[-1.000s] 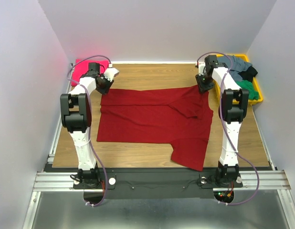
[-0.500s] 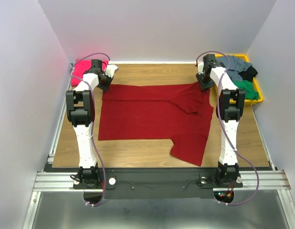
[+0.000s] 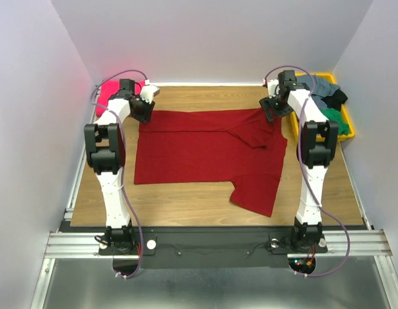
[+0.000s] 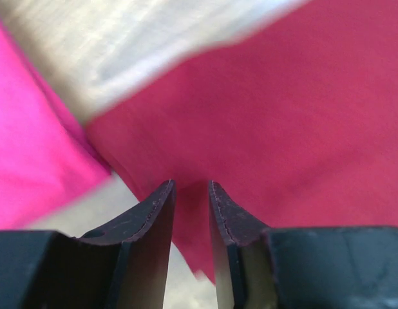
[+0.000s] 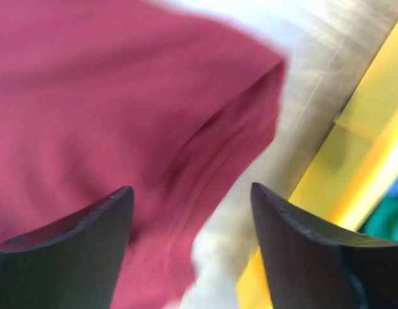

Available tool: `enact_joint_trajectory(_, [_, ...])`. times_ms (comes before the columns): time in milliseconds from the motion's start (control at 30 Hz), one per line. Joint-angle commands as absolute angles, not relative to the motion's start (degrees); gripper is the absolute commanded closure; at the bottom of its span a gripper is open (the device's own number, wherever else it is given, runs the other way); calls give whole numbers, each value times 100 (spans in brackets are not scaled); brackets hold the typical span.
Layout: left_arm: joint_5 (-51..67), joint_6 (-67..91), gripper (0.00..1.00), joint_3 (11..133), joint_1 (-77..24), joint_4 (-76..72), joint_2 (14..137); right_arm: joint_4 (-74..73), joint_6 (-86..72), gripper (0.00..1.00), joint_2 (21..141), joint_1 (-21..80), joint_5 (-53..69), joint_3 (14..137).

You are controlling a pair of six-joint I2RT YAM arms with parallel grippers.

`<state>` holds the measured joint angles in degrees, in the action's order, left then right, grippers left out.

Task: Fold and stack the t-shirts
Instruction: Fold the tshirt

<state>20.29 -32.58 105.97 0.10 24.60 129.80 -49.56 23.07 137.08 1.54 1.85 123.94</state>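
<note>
A dark crimson t-shirt (image 3: pixel 208 151) lies spread flat across the table, one sleeve (image 3: pixel 257 193) pointing toward the near edge. My left gripper (image 3: pixel 142 106) hovers at its far left corner. In the left wrist view its jaws (image 4: pixel 191 183) stand slightly apart with nothing clamped, the crimson cloth (image 4: pixel 283 116) just below. My right gripper (image 3: pixel 274 106) is at the far right corner. Its jaws (image 5: pixel 191 187) are wide open above the cloth's edge (image 5: pixel 89 96). A hot-pink t-shirt (image 3: pixel 112 90) lies folded at the back left, also seen by the left wrist (image 4: pixel 31 148).
A yellow bin (image 3: pixel 346 125) at the back right holds grey (image 3: pixel 318 84), black (image 3: pixel 337 96) and green (image 3: pixel 331 117) shirts. Its wall (image 5: pixel 373 129) is close to my right gripper. White walls enclose the table on three sides.
Both grippers drew the shirt's far edge toward the back wall, laying it flat. The right jaws then opened wide and let go, and the left jaws parted.
</note>
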Motion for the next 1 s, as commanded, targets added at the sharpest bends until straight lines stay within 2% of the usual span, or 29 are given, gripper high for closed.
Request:
enact_joint_trajectory(0, [3154,-3559,60,10065,18,2347,11261,-5070,2768,12,12070,299,1220,11770])
enact_joint_trajectory(33, [3321,-3612,59,9933,18,2338,11093,-5184,2829,1,11702,308,1300,11403])
enact_joint_trajectory(167, [3620,-4032,59,8942,18,2417,10189,-5684,3434,2,10902,387,1564,10559])
enact_joint_trajectory(233, [3700,-4244,59,8519,18,2470,9898,-5870,3664,7,10619,413,1652,10197])
enact_joint_trajectory(300, [3647,-4543,60,7930,18,2540,9572,-5985,3875,16,10319,474,1539,9599])
enact_joint_trajectory(333, [3613,-4666,61,7562,18,2644,9476,-5985,3911,26,10240,492,1486,9380])
enact_joint_trajectory(433, [3359,-5018,62,7051,18,2690,9159,-5985,3946,41,10046,554,1424,8764])
enact_joint_trajectory(500, [3069,-5132,63,6569,18,2611,8983,-5907,3946,46,10002,562,1345,8361])
enact_joint_trajectory(767, [2339,-5361,64,5310,18,2268,8728,-5239,3648,47,10107,598,1213,7419])
enact_joint_trajectory(967, [1943,-5695,65,4835,18,2162,8771,-5019,3797,48,10195,633,1081,6857])
